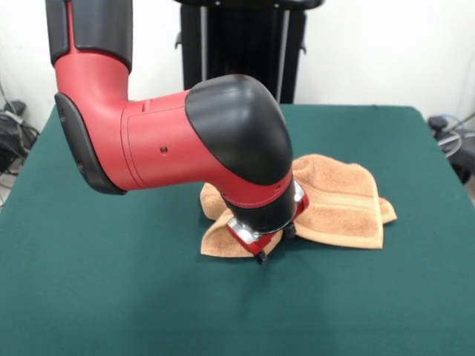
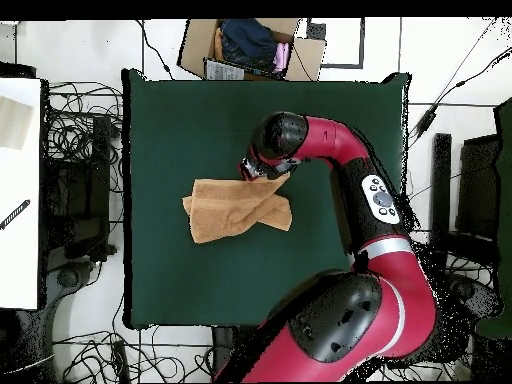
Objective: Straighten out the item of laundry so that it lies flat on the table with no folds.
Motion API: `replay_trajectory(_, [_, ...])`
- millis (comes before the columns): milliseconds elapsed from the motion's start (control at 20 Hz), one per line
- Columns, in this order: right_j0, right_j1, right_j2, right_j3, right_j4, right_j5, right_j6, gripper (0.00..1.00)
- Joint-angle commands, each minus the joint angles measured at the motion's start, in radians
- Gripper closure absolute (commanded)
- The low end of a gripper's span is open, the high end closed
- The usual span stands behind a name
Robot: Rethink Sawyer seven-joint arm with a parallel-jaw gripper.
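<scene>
towel [image 1: 338,204] | orange-tan terry, folded over, crumpled | mid table [image 1: 111,297], dark green

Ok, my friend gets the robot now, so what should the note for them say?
Gripper: down at the towel's near-left corner; open.
Towel: middle of the green table, folded over itself, layers overlapping, corners sticking out.
Done: nothing flat yet.
Left: pull the folds out, probably from that corner, until it lies in a single layer.
</scene>
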Motion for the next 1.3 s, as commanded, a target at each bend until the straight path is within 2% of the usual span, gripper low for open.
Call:
replay_trajectory(50, [0.002,0.018,-0.06,0.056,-0.059,-0.062,-0.024,0.0])
replay_trajectory(1300, [0.005,0.021,-0.059,0.072,-0.067,-0.107,0.005,0.0])
